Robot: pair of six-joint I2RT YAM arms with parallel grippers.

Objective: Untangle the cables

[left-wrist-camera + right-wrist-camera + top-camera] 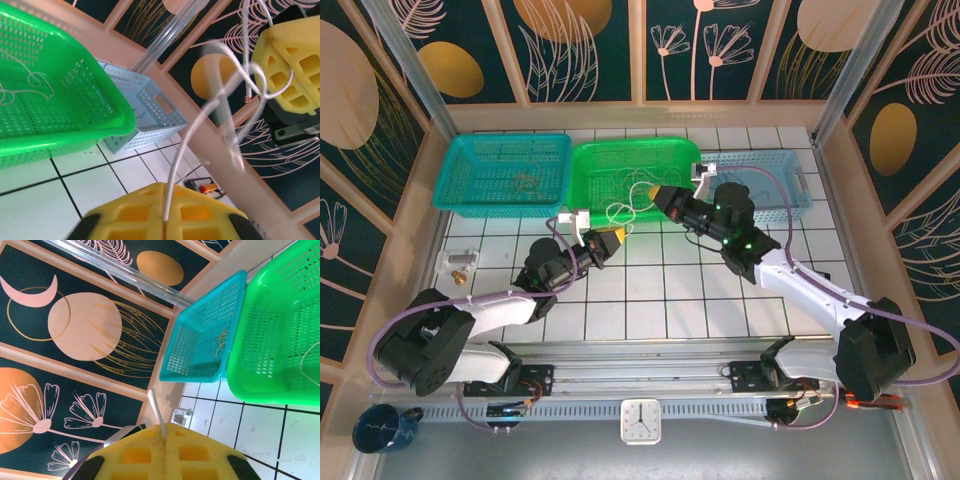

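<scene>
Nearest, a clock (640,421) sits at the middle of the bench's (660,290) near edge, between the two arm bases. Farther in, past the bench's middle, the left gripper (612,237) has its yellow fingers clenched on a white cable (155,410). In the left wrist view the cable leaves the closed seam between the pads and rises in loose, overlapping loops towards the other arm. Just beyond, the right gripper (655,191) hangs over the near rim of the green basket (620,147). It too is clenched on this cable, which comes out from between its pressed pads in the right wrist view. The strand thus spans the short gap between the two grippers, with its loops bunched close to the left one.

Along the far edge stand three baskets side by side. The teal basket (455,170) is towards the far-left corner, the green one is in the middle, and the light blue basket (790,185) is on the right. Thin cream wires (33,76) lie curled on the green basket's floor. Tan wires (525,181) lie in the teal one.
</scene>
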